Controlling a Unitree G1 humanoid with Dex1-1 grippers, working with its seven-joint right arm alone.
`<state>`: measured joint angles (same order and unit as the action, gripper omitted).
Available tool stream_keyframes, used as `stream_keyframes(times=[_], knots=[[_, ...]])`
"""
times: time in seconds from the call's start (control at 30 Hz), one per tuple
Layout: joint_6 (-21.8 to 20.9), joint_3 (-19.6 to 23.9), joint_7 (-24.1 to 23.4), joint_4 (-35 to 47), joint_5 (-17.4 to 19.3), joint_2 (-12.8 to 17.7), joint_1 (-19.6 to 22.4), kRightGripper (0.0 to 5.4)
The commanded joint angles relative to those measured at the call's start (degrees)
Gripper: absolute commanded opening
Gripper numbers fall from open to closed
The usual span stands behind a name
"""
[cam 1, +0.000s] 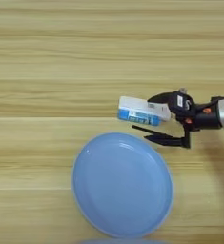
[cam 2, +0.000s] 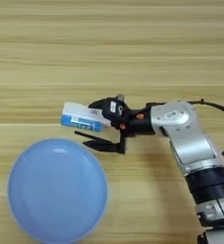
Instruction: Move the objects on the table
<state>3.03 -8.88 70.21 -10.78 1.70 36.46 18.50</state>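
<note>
So the blue-and-white oblong box (cam 1: pixel 141 112) sits right at the tip of the black two-fingered gripper (cam 2: pixel 98 125), which reaches in from the right on a silver forearm (cam 2: pixel 186 137). The box's right end is tucked against the upper finger (cam 1: pixel 163 98), which curves over its far edge. The lower finger (cam 2: pixel 100 142) sticks out well below the box, pointing left, with a clear strip of wood showing between it and the box. So the fingers are spread wide apart, and only the upper one seems to touch the box; I can't tell if the box is lifted off the wood or just lying on it.

The box is over the light wooden plank table (cam 1: pixel 46 57), just beyond the far-right rim of the large round light-blue plate (cam 1: pixel 122 185), close to it but not over it. It lies lengthwise left to right, tilted a little so its left end is slightly farther away.

Looks-wise it's a small long carton: white along the top face, bright blue band along the side facing the camera, with some white marks on the blue. There's printing there, but it's too small to read. There's also a little white label on the gripper body (cam 1: pixel 180 100), unreadable as well.
</note>
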Motion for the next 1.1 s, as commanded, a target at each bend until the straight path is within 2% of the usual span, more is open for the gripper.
stream_keyframes(times=[0.03, 0.33, 0.7, 1.1], knots=[[-2.3, 0.9, -2.5, -0.4, -0.6, 1.1, 3.9, 5.16], [-3.9, 0.0, -4.3, -6.4, -3.0, -0.1, 6.4, 4.26], [-4.7, -1.0, -4.5, -9.0, -4.2, -0.8, 7.6, 3.13], [-4.9, -3.4, -5.5, -14.1, -7.6, -2.1, 8.9, 1.82]])
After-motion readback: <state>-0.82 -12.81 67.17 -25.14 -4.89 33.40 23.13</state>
